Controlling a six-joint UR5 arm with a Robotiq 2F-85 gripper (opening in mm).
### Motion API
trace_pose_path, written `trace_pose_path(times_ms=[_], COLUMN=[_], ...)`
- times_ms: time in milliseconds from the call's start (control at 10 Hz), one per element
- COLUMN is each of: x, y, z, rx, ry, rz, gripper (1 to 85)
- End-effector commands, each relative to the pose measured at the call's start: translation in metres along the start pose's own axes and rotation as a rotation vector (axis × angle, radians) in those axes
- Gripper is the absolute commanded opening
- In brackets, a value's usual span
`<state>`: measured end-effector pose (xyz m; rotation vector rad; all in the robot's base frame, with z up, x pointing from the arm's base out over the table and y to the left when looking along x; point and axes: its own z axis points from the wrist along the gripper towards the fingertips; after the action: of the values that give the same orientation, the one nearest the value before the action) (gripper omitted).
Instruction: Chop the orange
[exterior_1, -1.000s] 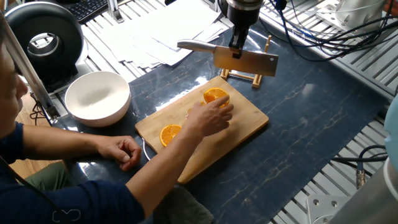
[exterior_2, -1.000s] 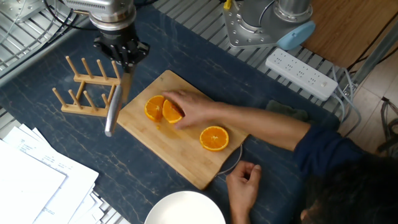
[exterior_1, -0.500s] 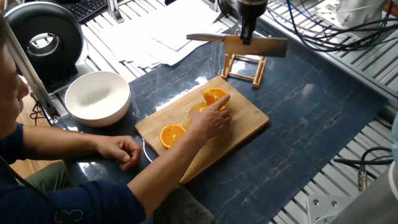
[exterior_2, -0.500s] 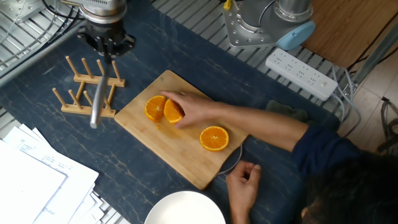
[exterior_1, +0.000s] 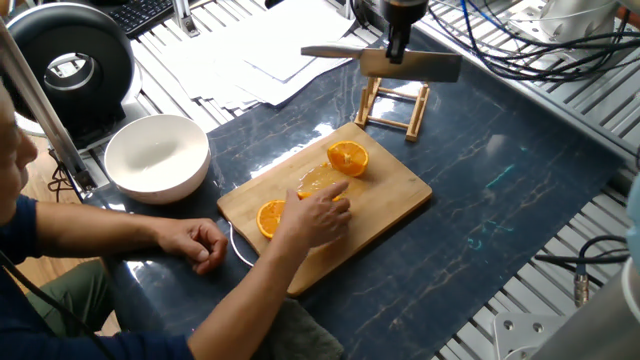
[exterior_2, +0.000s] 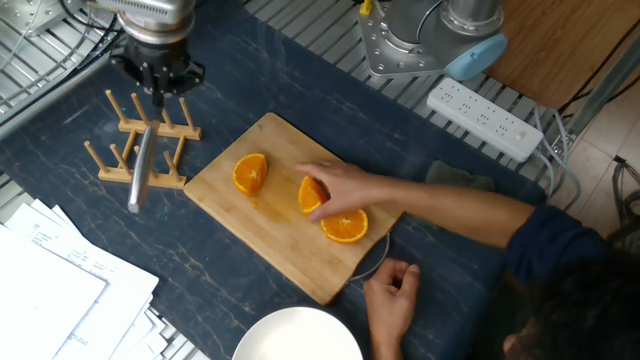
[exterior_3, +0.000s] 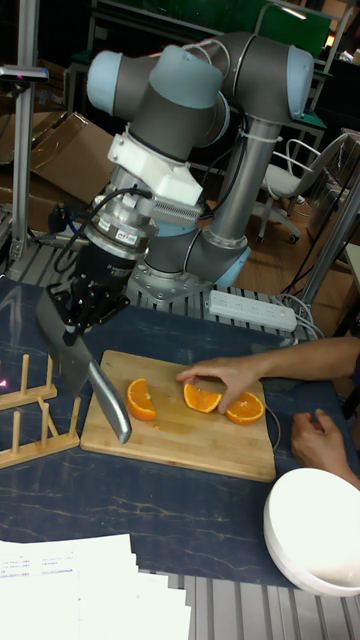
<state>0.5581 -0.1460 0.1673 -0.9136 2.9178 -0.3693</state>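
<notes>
I hold the black two-finger gripper (exterior_2: 152, 78) clamped on the steel cleaver (exterior_1: 395, 63) at upper left, off the pale bamboo board (exterior_2: 240, 225) (a person's hand (exterior_2: 335, 185) shifts the bright orange pieces (exterior_2: 250, 172) mid-frame)

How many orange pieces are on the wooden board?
3: one bright orange piece alone nearest the rack, one orange wedge under the person's hand, one orange half beside it. The hand may hide more.
</notes>
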Motion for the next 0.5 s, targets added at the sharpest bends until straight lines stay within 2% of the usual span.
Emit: trace_pose_path(times_ms=[0,100,200,400], x=[-0.014,-0.015,-0.017,-0.016], y=[0.000,0.001,-0.001,0.001], z=[0.027,0.034,0.035,0.043], rx=[-0.042,-0.055,-0.052,-0.070], ry=[-0.049,-0.067,-0.087,-0.106], rz=[0.003,0.005,-0.005,-0.017], gripper=[1.3,1.3,1.3,1.3])
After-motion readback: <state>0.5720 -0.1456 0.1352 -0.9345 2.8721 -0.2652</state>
